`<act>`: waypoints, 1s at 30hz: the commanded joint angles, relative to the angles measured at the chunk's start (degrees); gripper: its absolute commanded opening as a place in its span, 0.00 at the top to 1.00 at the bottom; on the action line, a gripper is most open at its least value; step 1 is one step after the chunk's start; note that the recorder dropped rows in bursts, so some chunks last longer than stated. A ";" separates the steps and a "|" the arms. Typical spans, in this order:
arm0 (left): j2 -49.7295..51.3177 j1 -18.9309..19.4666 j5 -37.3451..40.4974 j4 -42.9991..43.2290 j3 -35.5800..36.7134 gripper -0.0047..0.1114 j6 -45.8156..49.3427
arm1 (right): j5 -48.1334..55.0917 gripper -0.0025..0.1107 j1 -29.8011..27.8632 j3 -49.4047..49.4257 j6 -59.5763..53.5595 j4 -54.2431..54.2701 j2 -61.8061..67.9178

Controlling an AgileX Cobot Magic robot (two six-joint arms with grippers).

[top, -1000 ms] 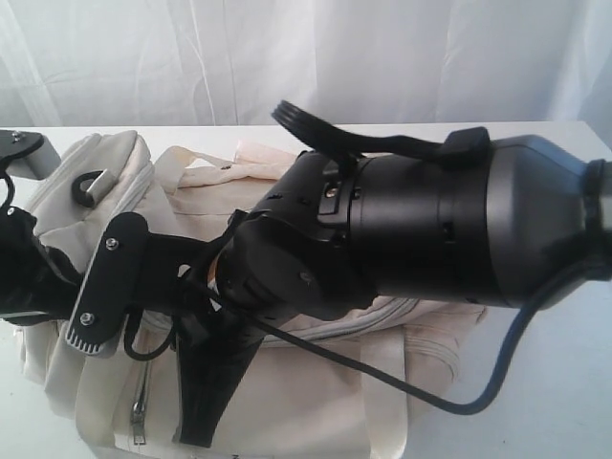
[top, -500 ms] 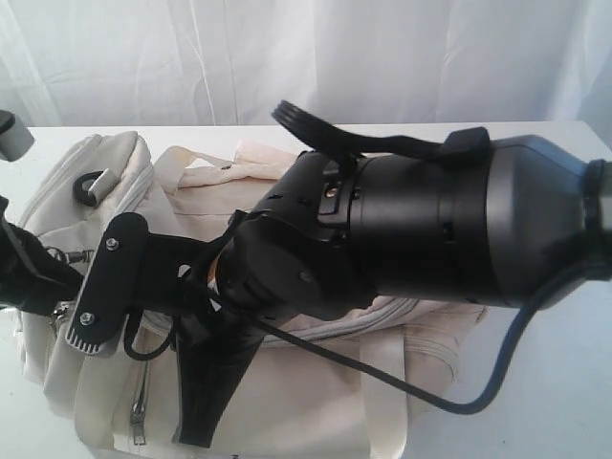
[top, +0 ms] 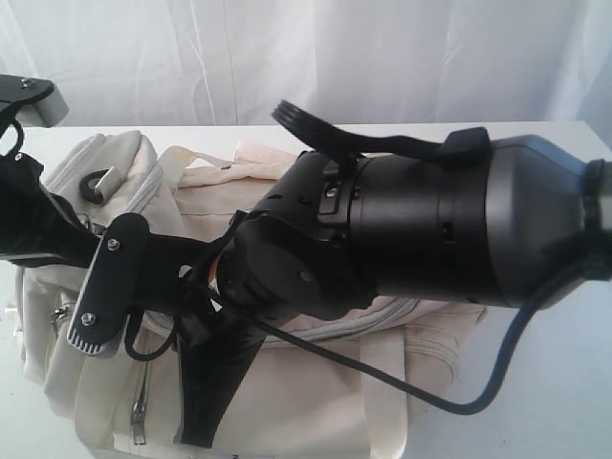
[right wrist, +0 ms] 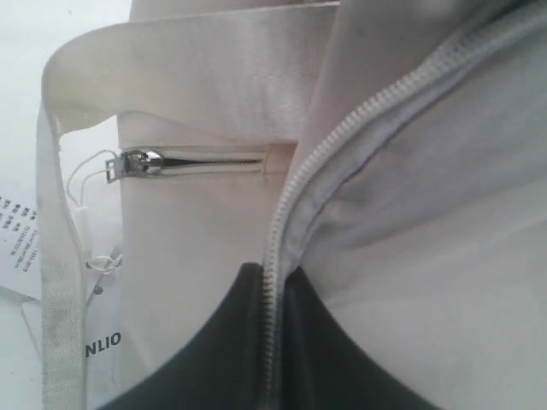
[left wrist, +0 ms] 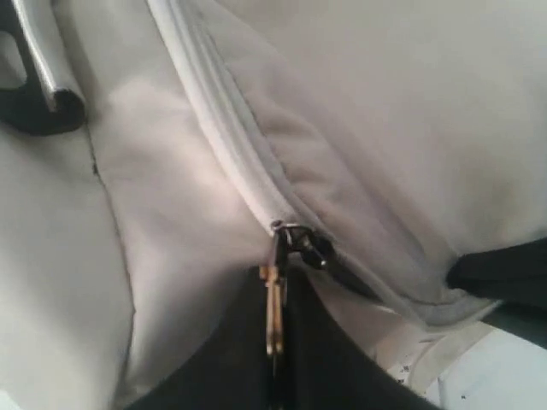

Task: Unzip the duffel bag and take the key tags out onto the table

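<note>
Cream fabric duffel bag, metal pull

One duffel bag lies on one table. Two black robot arms reach over it, a left arm and a right arm. Two webbing straps show, a far strap and a near strap. One black D-ring sits at the bag's far left end. One pocket zip pull hangs at the near left. The left wrist view shows one brass-coloured zip pull. The right wrist view shows one silver zip slider, one line of zipper teeth and one printed paper label.
</note>
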 commanded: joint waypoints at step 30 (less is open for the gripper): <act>19.58 -0.19 -2.16 8.32 -21.22 0.96 -0.54 | 3.05 0.98 0.02 0.21 0.31 1.40 -0.05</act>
